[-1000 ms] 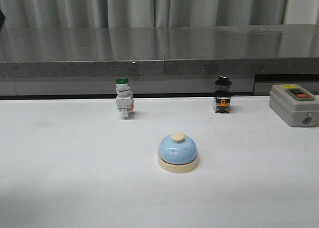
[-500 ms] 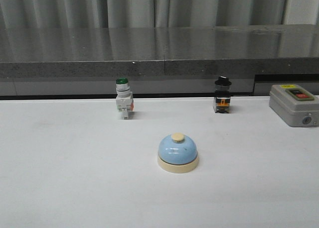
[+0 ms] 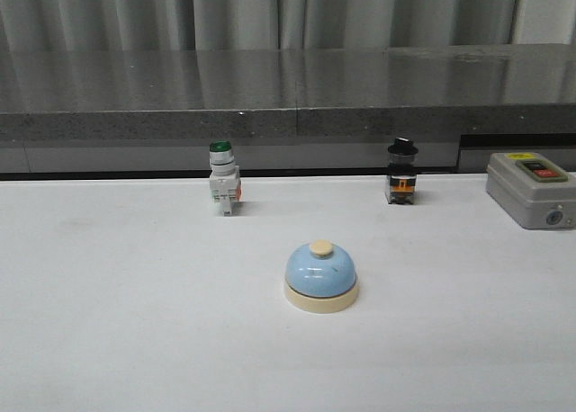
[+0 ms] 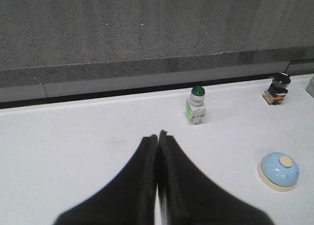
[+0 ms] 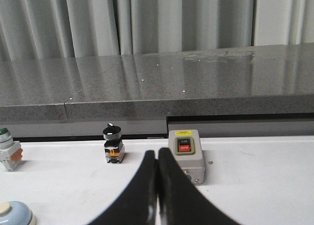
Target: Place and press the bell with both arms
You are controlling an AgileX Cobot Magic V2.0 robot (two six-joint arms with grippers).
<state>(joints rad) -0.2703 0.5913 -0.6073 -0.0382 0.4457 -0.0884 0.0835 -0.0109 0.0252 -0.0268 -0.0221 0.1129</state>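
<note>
The light-blue dome bell [image 3: 321, 278] with cream base and cream button stands upright in the middle of the white table; neither arm shows in the front view. In the left wrist view the bell [image 4: 279, 171] sits off to one side, well apart from my left gripper [image 4: 158, 134], whose black fingers are pressed together with nothing between them. In the right wrist view only an edge of the bell [image 5: 14, 214] shows at the frame's corner. My right gripper [image 5: 157, 151] is shut and empty, its fingertips in front of the grey switch box.
A green-capped white push-button [image 3: 222, 179] and a black-knobbed selector switch [image 3: 401, 173] stand at the back of the table. A grey switch box [image 3: 531, 189] with black and red buttons sits at the back right. A dark stone ledge [image 3: 288, 93] runs behind the table.
</note>
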